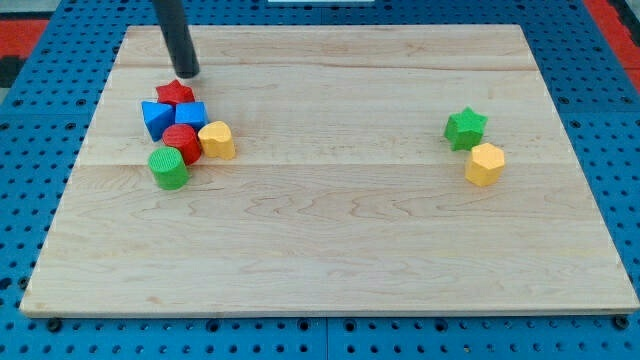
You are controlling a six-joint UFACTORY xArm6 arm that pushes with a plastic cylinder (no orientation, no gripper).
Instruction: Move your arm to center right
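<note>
Camera view:

- wooden board [330, 240]; pale planks, lying on a blue pegboard [40, 90]; it bears every block listed.
- my tip [189, 73]; lower end of the dark rod, near the board's upper-left corner; just above the red star block [174, 93] in the view, very near it, contact not certain; a bare rod, so it clasps nothing and carries nothing.
- cluster at the view's left, packed together: red star block at top; blue block [156, 117] and a second blue block [191, 115] below it, shapes unclear; red cylinder [182, 142] under those; yellow block [217, 140] to its right, touching; green cylinder [168, 168] lowest.
- pair at the view's right, well apart from the cluster: green star block [465, 127]; yellow hexagonal block [485, 163] just below and touching it.
- task target: the board's centre right, roughly where that pair sits; my tip is far across the board from it.
- judgement: the travel is not yet begun; a path along the bare upper planks would likely leave the cluster undisturbed; stopping short of the pair should avoid nudging it.
</note>
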